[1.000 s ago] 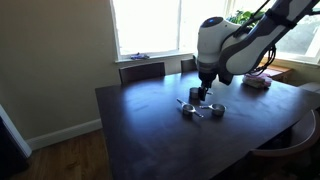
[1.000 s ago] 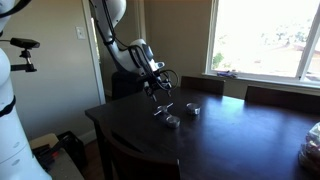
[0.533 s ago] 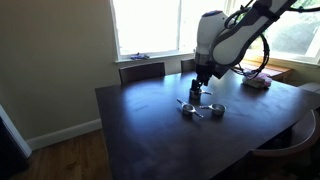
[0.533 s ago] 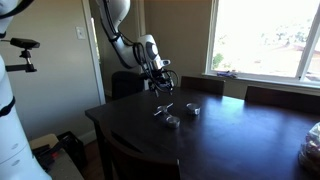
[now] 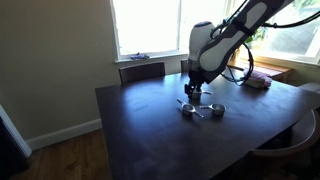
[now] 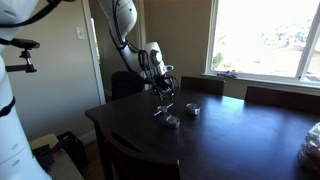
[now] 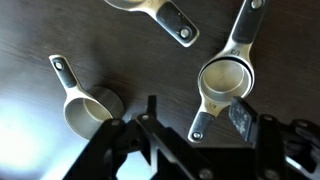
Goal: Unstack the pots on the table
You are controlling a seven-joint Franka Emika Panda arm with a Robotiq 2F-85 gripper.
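I'm hovering the gripper above the table, fingers apart and empty. The stacked pots are sitting just ahead of the fingertips, nearer the right finger, their handles running diagonally, lower-left to upper-right.

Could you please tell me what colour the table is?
The table is dark glossy brown, shown best in an exterior view.

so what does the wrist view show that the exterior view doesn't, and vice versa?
Wrist only: the small markings on the handles; gripper open, nothing between its fingers. Exterior only: the arm, chair, windows, pinkish item. Both: pots on the dark table, gripper just above them.
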